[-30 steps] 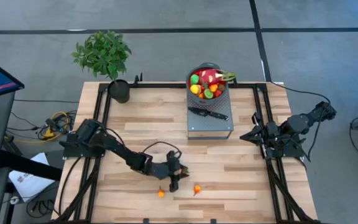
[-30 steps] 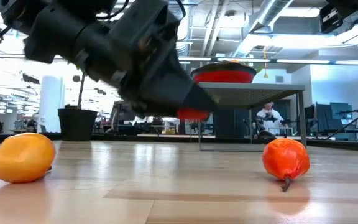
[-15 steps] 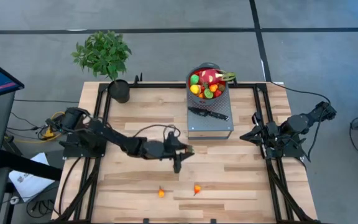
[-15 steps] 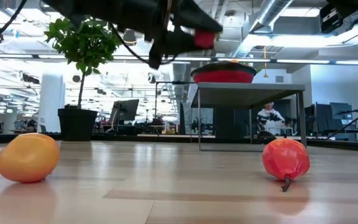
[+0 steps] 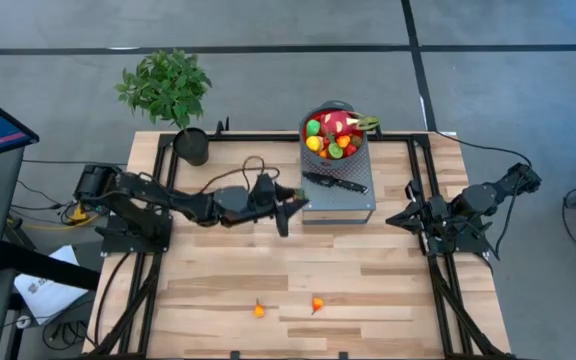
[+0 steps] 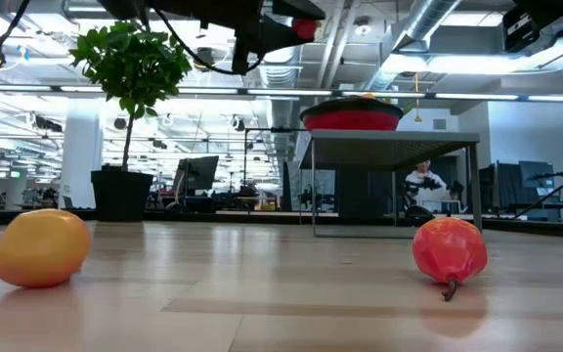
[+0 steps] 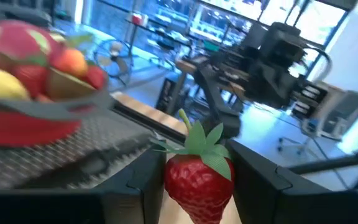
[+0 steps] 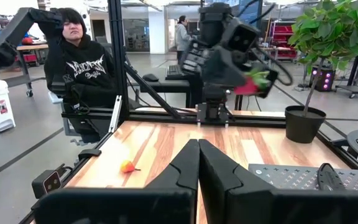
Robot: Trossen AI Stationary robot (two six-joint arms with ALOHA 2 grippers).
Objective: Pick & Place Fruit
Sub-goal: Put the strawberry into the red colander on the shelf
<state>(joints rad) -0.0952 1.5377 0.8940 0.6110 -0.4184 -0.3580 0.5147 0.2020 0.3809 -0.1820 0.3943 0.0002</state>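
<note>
One strawberry [image 7: 199,180] is pinched in the left hand [image 5: 284,212], raised beside the grey stand [image 5: 338,196] near the table's [image 5: 388,290] far edge. Squeezed only at its sides, it could slip out short of the red bowl [image 5: 334,132]. The right hand [image 8: 198,163], closed and empty, waits by the right edge.

text check | only print I can spot is a white graphic on the black hoodie [image 8: 81,67] of the person [image 8: 73,56] in the right wrist view | can't make out the letters tbh | nothing else readable anywhere
</note>
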